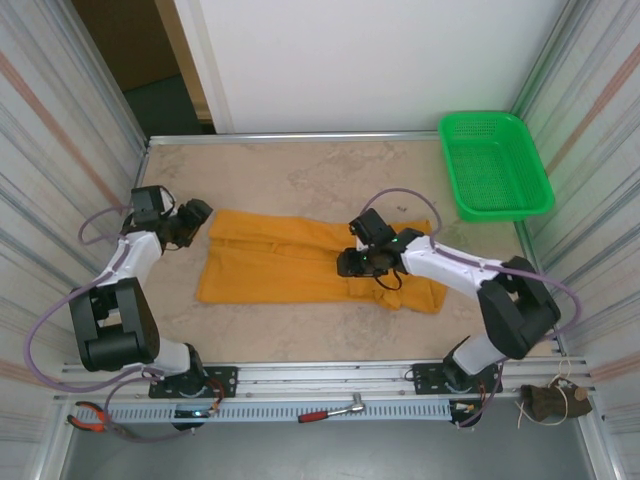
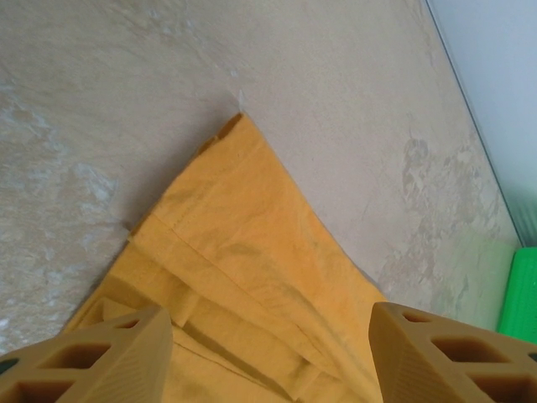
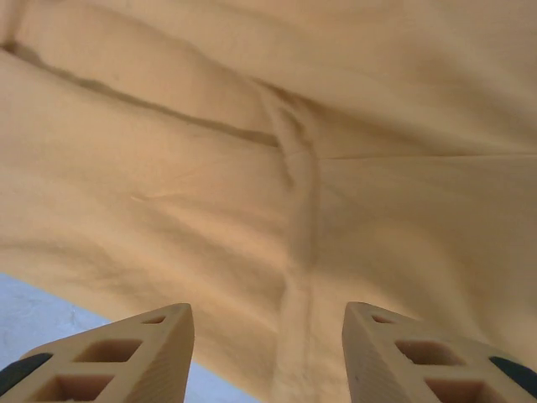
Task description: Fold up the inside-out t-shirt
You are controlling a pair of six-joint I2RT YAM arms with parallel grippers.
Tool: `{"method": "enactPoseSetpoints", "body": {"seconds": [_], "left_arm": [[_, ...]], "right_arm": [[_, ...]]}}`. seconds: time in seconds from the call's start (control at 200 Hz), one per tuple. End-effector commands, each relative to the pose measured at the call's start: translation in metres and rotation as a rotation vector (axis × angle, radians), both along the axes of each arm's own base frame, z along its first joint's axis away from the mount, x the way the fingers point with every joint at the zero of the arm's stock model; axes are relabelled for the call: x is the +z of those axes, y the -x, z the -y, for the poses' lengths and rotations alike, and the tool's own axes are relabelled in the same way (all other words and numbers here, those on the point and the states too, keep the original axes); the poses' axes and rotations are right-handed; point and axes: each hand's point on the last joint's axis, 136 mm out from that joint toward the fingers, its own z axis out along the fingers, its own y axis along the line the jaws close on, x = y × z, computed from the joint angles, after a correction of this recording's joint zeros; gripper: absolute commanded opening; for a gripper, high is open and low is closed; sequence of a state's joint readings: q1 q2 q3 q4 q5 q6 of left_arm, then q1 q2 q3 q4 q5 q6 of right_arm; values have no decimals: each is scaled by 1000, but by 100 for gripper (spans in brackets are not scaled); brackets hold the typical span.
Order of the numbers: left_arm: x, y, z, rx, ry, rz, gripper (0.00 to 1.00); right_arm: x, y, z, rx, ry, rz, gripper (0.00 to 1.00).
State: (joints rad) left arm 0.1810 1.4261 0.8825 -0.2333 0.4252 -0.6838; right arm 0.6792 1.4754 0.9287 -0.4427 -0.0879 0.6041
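The inside-out t-shirt (image 1: 280, 265) lies flat on the table as a long mustard-orange band, plain side up, with folded layers along its length. My left gripper (image 1: 200, 218) sits at the shirt's far left corner. In the left wrist view it (image 2: 270, 353) is open, and the t-shirt (image 2: 252, 252) with its pointed corner lies under and beyond the fingers. My right gripper (image 1: 350, 262) hovers over the shirt right of its middle. In the right wrist view it (image 3: 268, 353) is open, and a raised seam of the t-shirt (image 3: 252, 168) runs between the fingers without being pinched.
A green basket (image 1: 495, 165) stands at the back right corner of the beige table (image 1: 320, 170). Side walls close in left and right. Red-handled pliers (image 1: 88, 418) and a ratchet (image 1: 330, 410) lie on the front rail below the arm bases.
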Motion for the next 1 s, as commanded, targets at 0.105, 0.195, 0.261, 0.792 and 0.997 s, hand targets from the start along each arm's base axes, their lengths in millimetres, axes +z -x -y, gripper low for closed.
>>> {"method": "enactPoseSetpoints", "body": {"seconds": [0.105,0.195,0.261,0.792,0.997], "left_arm": [[12,11,25,-117,-33,15,64],[6,18,35,-143,-32,3,65],[2,22,40,-157,-31,-7,65],[-8,28,53,-184,-39,-34,65],[-10,27,56,-195,-43,-34,65]], "right_arm": [[4,26,100,-284,222,-41,53],[-8,36,119,-350,196,-69,49],[-16,40,128,-378,174,-90,48],[-40,10,130,-422,90,-120,48],[-6,-31,164,-512,58,-21,49]]}}
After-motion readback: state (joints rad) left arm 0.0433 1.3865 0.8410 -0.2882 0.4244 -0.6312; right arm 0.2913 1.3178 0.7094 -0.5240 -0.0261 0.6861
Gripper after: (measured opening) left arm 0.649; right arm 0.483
